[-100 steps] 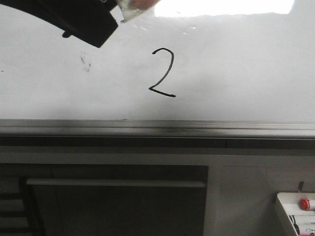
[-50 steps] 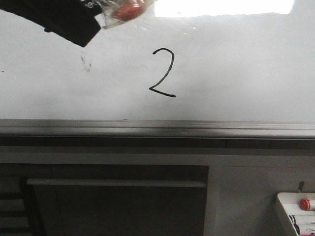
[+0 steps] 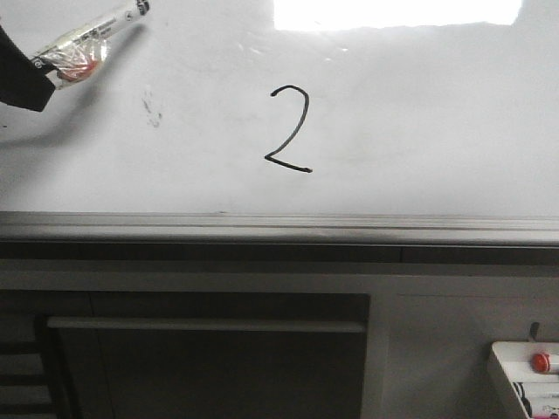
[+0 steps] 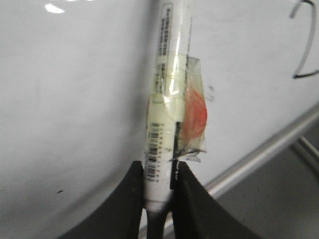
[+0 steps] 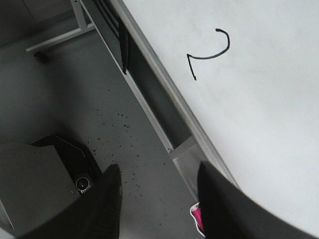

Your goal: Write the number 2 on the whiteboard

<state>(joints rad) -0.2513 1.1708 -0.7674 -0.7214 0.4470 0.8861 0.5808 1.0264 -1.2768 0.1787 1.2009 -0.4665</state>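
Observation:
The number 2 [image 3: 290,129] is drawn in thin black line at the middle of the whiteboard [image 3: 419,113]. My left gripper [image 3: 33,77] is at the far left edge of the front view. It is shut on a white marker [image 3: 92,42] wrapped in clear tape with a red patch, which points up and right, its tip out of frame. In the left wrist view the jaws [image 4: 158,172] clamp the marker's [image 4: 167,94] base, with the 2 [image 4: 306,45] off to one side. My right gripper [image 5: 157,179] is open and empty, away from the board, above the floor.
A grey metal rail [image 3: 279,227] runs along the board's bottom. Below it is a dark cabinet with a bar handle [image 3: 205,325]. A small white tray [image 3: 515,375] with a red-capped item [image 3: 541,360] is at the bottom right. Faint smudges [image 3: 153,112] lie left of the 2.
My left gripper with the marker has moved left and down, from the top middle-left of the board to its far left edge. The 2 is unchanged.

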